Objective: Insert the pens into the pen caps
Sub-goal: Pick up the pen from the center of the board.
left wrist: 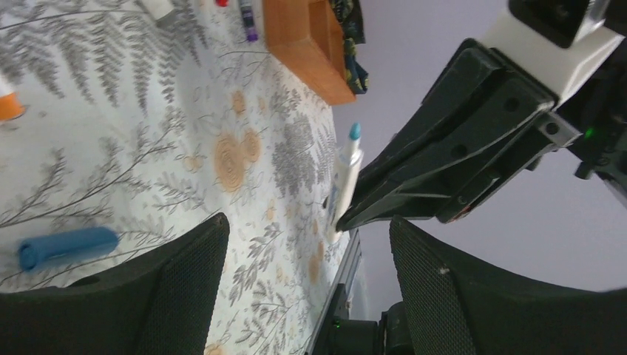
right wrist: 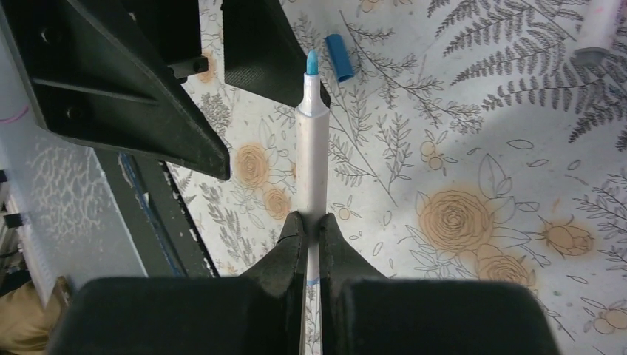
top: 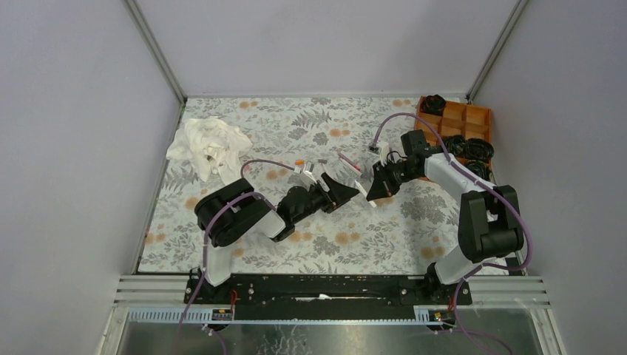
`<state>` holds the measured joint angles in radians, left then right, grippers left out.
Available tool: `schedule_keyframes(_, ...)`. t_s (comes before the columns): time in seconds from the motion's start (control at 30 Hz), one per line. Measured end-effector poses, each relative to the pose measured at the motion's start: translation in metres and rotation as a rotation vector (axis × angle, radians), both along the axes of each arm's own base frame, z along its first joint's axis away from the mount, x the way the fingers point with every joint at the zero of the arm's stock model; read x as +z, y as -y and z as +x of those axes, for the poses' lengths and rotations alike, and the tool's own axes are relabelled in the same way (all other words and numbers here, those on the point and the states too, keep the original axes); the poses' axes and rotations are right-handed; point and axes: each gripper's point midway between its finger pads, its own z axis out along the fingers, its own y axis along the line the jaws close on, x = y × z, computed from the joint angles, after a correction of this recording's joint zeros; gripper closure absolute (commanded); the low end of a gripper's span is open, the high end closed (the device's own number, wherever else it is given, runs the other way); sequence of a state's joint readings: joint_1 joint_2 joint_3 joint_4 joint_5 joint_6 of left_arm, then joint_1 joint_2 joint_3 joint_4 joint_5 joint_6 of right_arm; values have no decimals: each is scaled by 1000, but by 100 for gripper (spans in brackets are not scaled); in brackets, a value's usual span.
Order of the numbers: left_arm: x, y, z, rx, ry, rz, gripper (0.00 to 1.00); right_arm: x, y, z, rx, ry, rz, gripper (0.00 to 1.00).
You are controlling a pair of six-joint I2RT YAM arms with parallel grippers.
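Partly hidden — pen (right wrist: 311, 148) in right claw (right wrist: 312, 231)

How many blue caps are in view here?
1. The blue cap lies on the table by the open left claw, near the pen held in the right claw. More may be hidden from the cameras.

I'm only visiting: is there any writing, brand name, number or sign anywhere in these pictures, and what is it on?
None can be read.
The white-barrelled pen with a blue tip, clamped in the right end effector, shows no print on its barrel.
The short blue plastic cap, the orange wooden compartment tray and the flower-print tablecloth show no lettering.
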<state>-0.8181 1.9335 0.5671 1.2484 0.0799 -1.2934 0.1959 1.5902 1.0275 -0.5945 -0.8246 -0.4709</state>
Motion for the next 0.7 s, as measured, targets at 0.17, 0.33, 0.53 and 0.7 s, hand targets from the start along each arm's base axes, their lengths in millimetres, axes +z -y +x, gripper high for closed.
schedule_keyframes(0.17, 16, 6, 5, -2, 40, -42, 23, 6, -5, -6, 12, -28, 44, 100)
schedule_keyframes(0.33, 18, 12, 7, -5, 40, -60, 42, 11, -10, -11, 25, -48, 86, 100)
schedule_keyframes(0.53, 18, 23, 13, -16, 30, -100, 67, 14, -13, -15, 32, -65, 109, 100)
schedule_keyframes(0.7, 30, 29, 13, -32, 52, -133, 91, 15, -13, -17, 31, -76, 115, 100)
